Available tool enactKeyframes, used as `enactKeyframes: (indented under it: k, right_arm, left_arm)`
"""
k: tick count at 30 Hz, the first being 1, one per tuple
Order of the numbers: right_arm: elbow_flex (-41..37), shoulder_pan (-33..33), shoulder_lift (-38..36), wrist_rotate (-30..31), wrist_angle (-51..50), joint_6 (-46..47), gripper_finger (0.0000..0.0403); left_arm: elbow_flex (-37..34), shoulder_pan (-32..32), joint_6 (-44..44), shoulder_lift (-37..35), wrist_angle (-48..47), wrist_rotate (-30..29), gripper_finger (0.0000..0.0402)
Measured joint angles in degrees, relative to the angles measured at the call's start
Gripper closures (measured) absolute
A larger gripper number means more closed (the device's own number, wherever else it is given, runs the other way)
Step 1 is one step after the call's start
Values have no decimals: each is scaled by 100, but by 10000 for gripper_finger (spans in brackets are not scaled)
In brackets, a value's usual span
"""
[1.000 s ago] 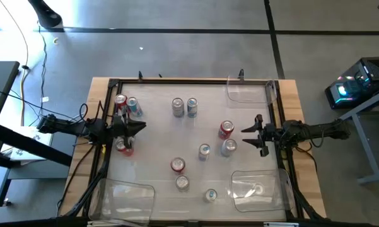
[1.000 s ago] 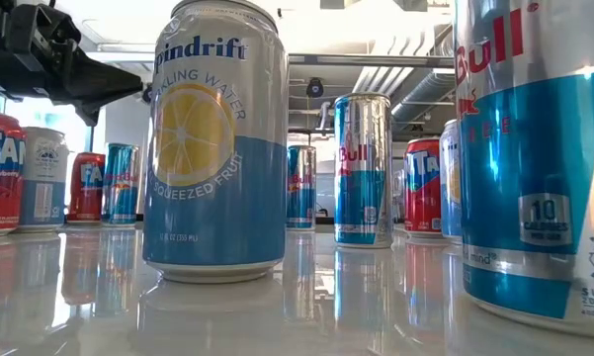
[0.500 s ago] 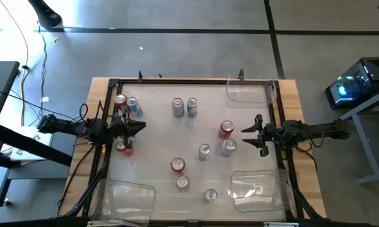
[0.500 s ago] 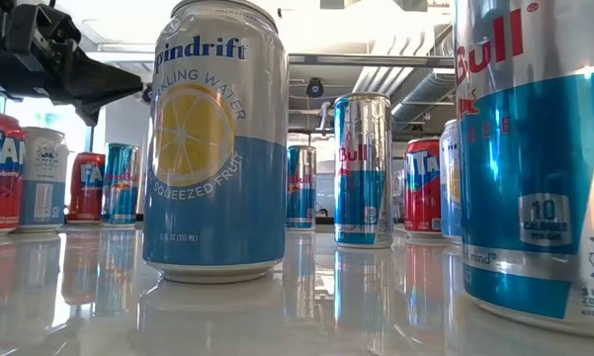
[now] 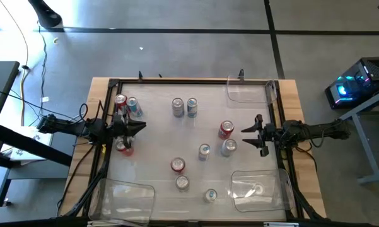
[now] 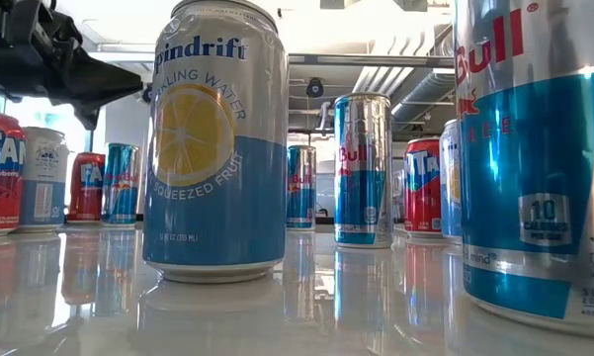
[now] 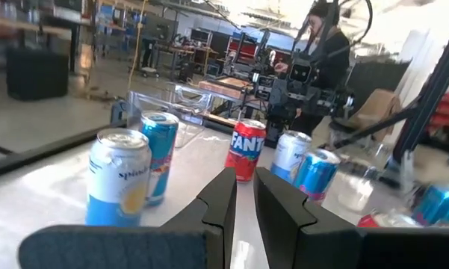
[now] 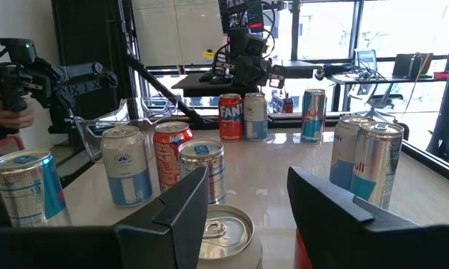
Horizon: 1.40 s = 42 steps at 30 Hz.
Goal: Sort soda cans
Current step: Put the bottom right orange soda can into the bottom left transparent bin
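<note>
Several soda cans stand upright on the glossy white table [image 5: 157,135]: red ones [image 5: 226,129] [image 5: 177,165] [image 5: 120,99], blue ones [image 5: 204,151] [image 5: 192,106] and silver ones [image 5: 228,147] [image 5: 178,106]. My left gripper [image 5: 140,127] hangs level over the table's left side, shut, pointing right; a red can [image 5: 123,147] stands just near of it, partly under the arm. My right gripper [image 5: 246,132] hangs level at the right side, open, pointing left, with nothing between its fingers [image 8: 246,179]. A silver can top [image 8: 224,228] shows just below its fingers.
Clear plastic bins sit at the far right [image 5: 249,91], near left [image 5: 123,195] and near right [image 5: 258,189] corners. A wooden frame [image 5: 290,101] rims the table. A person [image 7: 321,45] stands beyond the right side; a hand [image 8: 4,112] shows beyond the near edge.
My left gripper has rolled a little about the line it points along, without leaving its place. The cans and my right gripper have kept still.
</note>
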Motion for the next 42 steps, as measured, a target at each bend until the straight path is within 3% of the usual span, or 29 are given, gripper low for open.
enactKeyframes:
  k: [5,7,10,13,18,23,27,33,35,38,42]
  right_arm:
    - [1,-1,-1,-1,-1,0,224]
    - [1,0,1,1,-1,1,224]
    - [0,0,-1,0,0,0,224]
    - [-1,1,0,-1,1,0,224]
    - [0,-1,-2,0,0,-1,224]
    - [0,-1,-2,0,1,1,224]
    - [1,1,-2,-1,-2,2,224]
    - [-1,0,-2,-1,1,-1,224]
    - [1,1,-2,-1,-2,2,224]
    - [-1,1,-2,-1,1,2,224]
    - [0,1,-2,0,0,0,224]
  left_arm:
    - [-1,28,-217,4,229,-136,357]
    - [0,16,-255,4,595,73,357]
    - [0,-70,118,19,1516,647,357]
    - [7,-246,899,309,2773,785,357]
    - [145,-455,1805,1654,4080,150,358]
    - [1080,-425,1882,3515,4196,-595,358]
    - [2218,-420,2042,4732,3411,-1244,357]
    - [4487,-417,1280,5848,-35,-2099,322]
    - [5231,-417,911,6168,-1053,-2037,302]
    - [6158,-426,639,6609,-2410,-1470,269]
    - [6774,-580,705,7105,-2991,-698,227]
